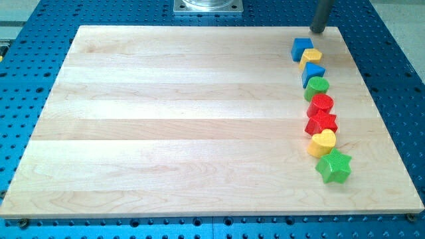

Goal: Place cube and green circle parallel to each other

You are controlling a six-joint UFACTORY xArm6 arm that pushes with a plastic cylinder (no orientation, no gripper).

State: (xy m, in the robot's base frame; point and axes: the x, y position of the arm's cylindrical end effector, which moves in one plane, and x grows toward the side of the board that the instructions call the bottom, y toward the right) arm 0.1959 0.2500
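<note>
Since my tip (318, 30) sits at the view's top, just above-right of the blue cube (301, 48), green circle (317, 87) lies further down-column; no jaws, nothing held.

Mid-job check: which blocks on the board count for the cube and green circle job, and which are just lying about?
For the job: blue cube, green circle, my tip just above the cube.

Lying about: yellow block, blue wedge-like block, red circle, red star, yellow heart, green star.
</note>
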